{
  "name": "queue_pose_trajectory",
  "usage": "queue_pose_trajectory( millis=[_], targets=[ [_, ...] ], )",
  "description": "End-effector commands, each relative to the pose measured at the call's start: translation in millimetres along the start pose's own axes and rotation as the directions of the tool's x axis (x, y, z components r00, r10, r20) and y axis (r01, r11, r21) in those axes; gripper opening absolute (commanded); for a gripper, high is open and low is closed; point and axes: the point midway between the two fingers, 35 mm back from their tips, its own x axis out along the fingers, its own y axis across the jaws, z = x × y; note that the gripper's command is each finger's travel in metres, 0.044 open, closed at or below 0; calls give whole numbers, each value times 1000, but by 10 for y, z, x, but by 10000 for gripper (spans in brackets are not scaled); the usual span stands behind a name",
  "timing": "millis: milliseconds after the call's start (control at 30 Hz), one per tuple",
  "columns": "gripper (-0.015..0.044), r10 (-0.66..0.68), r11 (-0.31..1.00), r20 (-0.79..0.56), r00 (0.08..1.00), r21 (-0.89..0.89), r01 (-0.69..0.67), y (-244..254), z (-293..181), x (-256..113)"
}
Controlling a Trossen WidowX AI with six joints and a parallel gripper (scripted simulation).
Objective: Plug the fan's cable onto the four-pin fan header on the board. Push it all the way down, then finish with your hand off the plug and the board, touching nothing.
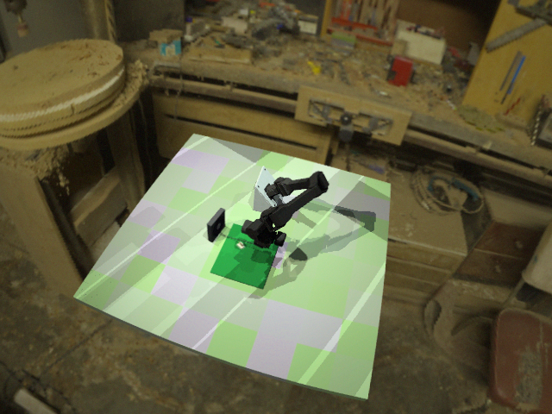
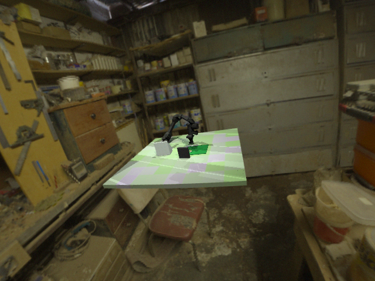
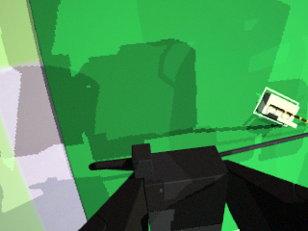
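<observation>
The green board lies on the table. The white four-pin fan header stands on it, to the upper right of the gripper in the wrist view. My gripper is shut on the black plug, a block with a small tab at its left end. The plug is over the board and apart from the header; its exact height is hard to tell. The dark cable leaves the tab on the left and runs off to the right behind the plug. The plug's underside is hidden.
The black square fan stands upright beside the board, on the header's side. A pale box-like block stands near the arm's base. The board's edge and the patterned table top show at the left in the wrist view.
</observation>
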Motion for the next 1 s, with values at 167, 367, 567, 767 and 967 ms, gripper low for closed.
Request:
queue_pose_trajectory(
  millis=[167,367,567,767,967],
  targets=[
    [0,44,948,31,999,315,-51,-33,-32,0],
    [0,69,862,51,996,500,-85,-49,-46,-1],
    [0,79,816,59,995,570,-99,-55,-52,-2],
    [0,53,819,53,997,569,-74,-64,-65,34],
    [0,-9,823,43,999,568,-16,-87,-95,115]
  ],
)
